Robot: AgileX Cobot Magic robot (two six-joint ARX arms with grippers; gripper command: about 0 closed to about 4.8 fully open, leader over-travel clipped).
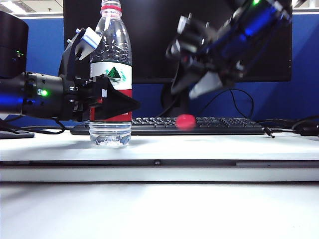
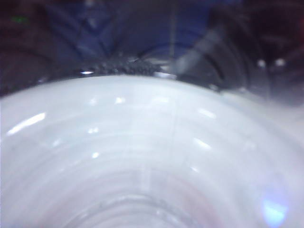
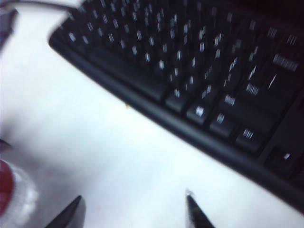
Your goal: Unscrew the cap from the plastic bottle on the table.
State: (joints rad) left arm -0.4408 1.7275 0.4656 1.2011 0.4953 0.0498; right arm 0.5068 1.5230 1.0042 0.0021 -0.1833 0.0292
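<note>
The plastic bottle [image 1: 110,55] stands upright on the table [image 1: 209,147] at the left. Its clear wall [image 2: 152,142] fills the left wrist view. My left gripper [image 1: 117,99] is shut on the bottle at its red-and-white label, one black finger in front and one behind. The bottle's neck shows a red ring and no cap on top. The red cap [image 1: 186,121] is a blurred spot low in front of the keyboard. My right gripper [image 1: 197,87] hangs raised to the right of the bottle. It is open [image 3: 133,197], with only bare table between its fingers.
A black keyboard [image 1: 199,125] [image 3: 199,80] lies behind the cap, below a dark monitor [image 1: 159,35]. Cables [image 1: 294,127] trail at the far right. A red blur [image 3: 4,190] sits at the edge of the right wrist view; it is the bottle's label.
</note>
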